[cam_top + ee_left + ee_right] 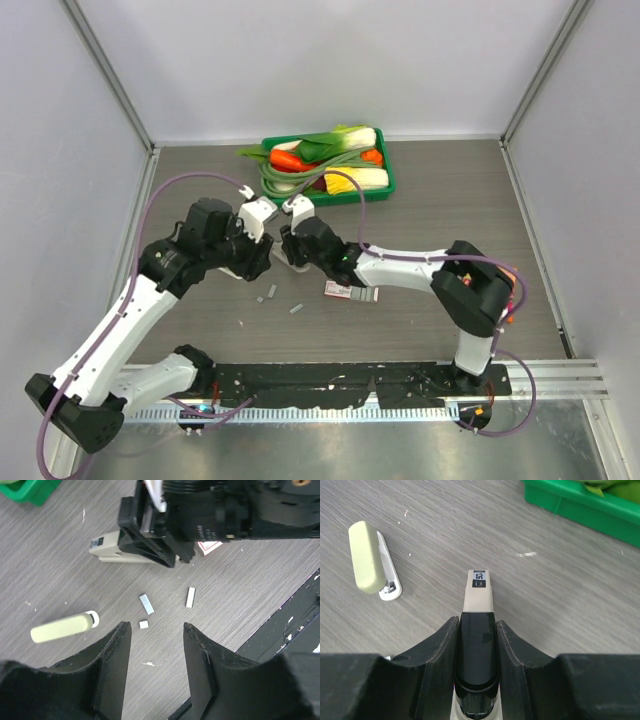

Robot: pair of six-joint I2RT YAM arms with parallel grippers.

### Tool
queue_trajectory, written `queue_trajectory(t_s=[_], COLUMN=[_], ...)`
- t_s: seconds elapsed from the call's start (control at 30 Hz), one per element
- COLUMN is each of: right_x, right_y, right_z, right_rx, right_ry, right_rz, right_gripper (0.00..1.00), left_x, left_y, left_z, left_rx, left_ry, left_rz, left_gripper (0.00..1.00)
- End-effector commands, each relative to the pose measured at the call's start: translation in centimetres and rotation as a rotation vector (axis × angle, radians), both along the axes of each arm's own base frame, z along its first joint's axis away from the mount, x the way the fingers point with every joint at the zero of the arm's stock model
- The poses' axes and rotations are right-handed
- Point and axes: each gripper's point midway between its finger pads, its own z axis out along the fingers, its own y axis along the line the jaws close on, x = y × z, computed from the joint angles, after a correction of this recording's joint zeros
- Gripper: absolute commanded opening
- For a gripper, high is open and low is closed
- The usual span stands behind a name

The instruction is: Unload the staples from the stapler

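My right gripper (477,621) is shut on the stapler (479,587), its fingers clamping the black top while the grey-beige body sticks out ahead, low over the table. The left wrist view shows the same stapler (111,549) held flat in the right gripper's black fingers. Three small grey staple strips (146,603) lie loose on the table just beyond my left gripper (155,625), which is open and empty above them. In the top view the staples (296,308) lie in front of both grippers, left (262,268) and right (292,255).
A plain pale yellow-green stapler (370,560) lies left of the held one and also shows in the left wrist view (65,628). A small red-and-white box (350,292) lies by the right forearm. A green tray (385,185) of vegetables stands at the back.
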Motion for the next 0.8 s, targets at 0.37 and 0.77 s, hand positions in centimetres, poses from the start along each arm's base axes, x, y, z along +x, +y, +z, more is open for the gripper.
queue_trajectory(t_s=[0.37,0.77], right_x=[2.7,1.0], right_y=[5.6,3.0], right_z=[2.8,-1.5], right_rx=[0.058,-0.07], right_ry=[-0.184,-0.062], right_rz=[0.126,0.137], right_gripper=[0.01,0.39], left_x=[-0.6,2.5], left_y=[2.0,3.1], left_z=[0.5,-0.7], left_rx=[0.015,-0.02], left_ry=[0.054,0.088], left_rz=[0.065,0.198], left_gripper=[0.51,0.51])
